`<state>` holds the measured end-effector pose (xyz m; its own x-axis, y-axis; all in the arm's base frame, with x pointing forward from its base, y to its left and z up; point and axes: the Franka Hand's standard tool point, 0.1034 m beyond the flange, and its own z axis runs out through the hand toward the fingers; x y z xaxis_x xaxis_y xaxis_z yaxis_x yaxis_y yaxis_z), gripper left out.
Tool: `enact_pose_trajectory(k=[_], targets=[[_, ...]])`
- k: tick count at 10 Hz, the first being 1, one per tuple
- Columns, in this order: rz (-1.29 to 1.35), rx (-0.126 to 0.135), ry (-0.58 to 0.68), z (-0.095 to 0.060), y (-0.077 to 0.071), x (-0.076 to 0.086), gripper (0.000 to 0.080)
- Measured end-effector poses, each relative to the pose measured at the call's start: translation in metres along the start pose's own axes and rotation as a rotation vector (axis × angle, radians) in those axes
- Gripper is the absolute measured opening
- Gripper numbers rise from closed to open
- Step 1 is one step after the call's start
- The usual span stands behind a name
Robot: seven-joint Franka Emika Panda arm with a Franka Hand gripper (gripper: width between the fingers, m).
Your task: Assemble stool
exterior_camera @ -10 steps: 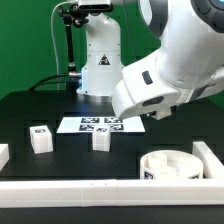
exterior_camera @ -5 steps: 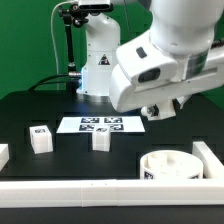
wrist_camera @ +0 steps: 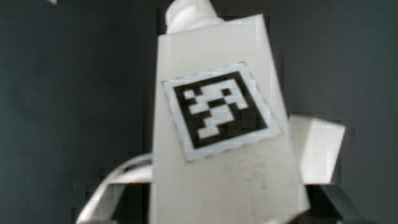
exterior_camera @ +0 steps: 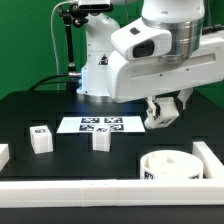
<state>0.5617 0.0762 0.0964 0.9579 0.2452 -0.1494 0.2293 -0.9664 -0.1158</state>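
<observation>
My gripper (exterior_camera: 163, 112) hangs above the table, to the exterior view's right of the marker board, and is shut on a white block leg (wrist_camera: 214, 110). In the wrist view the leg stands between the two fingers (wrist_camera: 118, 185), its square black-and-white tag facing the camera. The round white seat (exterior_camera: 168, 165) lies at the front right, below and in front of the gripper. Two more tagged legs stand on the black table, one at the left (exterior_camera: 40, 138) and one near the middle (exterior_camera: 101, 139).
The marker board (exterior_camera: 98, 125) lies flat behind the two legs. A long white rail (exterior_camera: 90, 190) edges the table's front and turns up at the right. Another white piece (exterior_camera: 3, 154) shows at the left edge. The robot base (exterior_camera: 98, 60) stands behind.
The arm's large upper links have swung toward the exterior view's left. The gripper, mostly hidden behind them one second ago, now shows, holding the leg above the table.
</observation>
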Motion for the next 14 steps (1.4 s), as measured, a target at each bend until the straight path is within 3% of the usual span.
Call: enact_pose_trajectory(k=[4, 5, 6, 7, 10, 11, 14], targets=[[0.059, 0.025, 0.216, -0.014, -0.006, 0.029, 0.0327], [0.068, 0.018, 0.314, -0.023, -0.011, 0.038, 0.0327], [0.065, 0.007, 0.35, -0.028, -0.017, 0.039, 0.0327], [0.058, -0.013, 0.441, -0.032, -0.013, 0.046, 0.0327], [0.061, -0.083, 0.652, -0.03, 0.0, 0.044, 0.0327], [0.064, -0.089, 0.676, -0.029, 0.0, 0.043, 0.0327], [0.076, -0.048, 0.629, -0.042, 0.0, 0.056, 0.0327]])
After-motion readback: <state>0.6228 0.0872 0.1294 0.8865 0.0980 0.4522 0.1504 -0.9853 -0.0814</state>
